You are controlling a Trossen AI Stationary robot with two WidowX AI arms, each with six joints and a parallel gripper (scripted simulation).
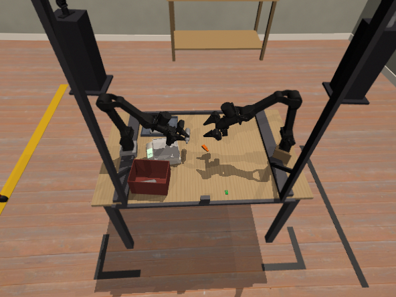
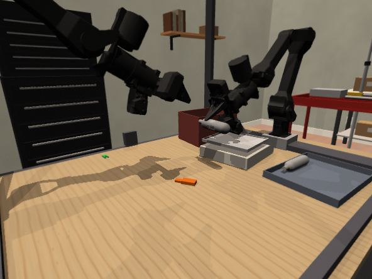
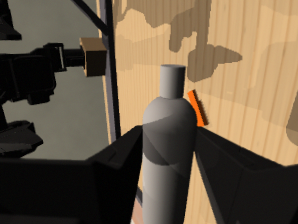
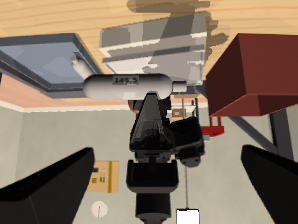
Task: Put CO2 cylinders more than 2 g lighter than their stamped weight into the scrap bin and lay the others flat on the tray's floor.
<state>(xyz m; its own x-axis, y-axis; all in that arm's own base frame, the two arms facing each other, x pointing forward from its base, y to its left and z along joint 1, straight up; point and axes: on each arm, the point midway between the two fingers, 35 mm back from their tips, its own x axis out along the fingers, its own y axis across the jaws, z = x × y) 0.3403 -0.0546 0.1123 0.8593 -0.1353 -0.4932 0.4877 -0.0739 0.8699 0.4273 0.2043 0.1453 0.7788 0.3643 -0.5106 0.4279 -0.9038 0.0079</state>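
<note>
My left gripper is shut on a grey CO2 cylinder. It holds the cylinder level, just above the corner of the grey scale. A second cylinder lies flat in the grey tray. A grey cylinder lies in the red scrap bin. My right gripper is open and empty, in the air facing the left one.
An orange block and a small green block lie on the wooden table. A small dark box stands at the table's edge. Black frame posts stand at the corners.
</note>
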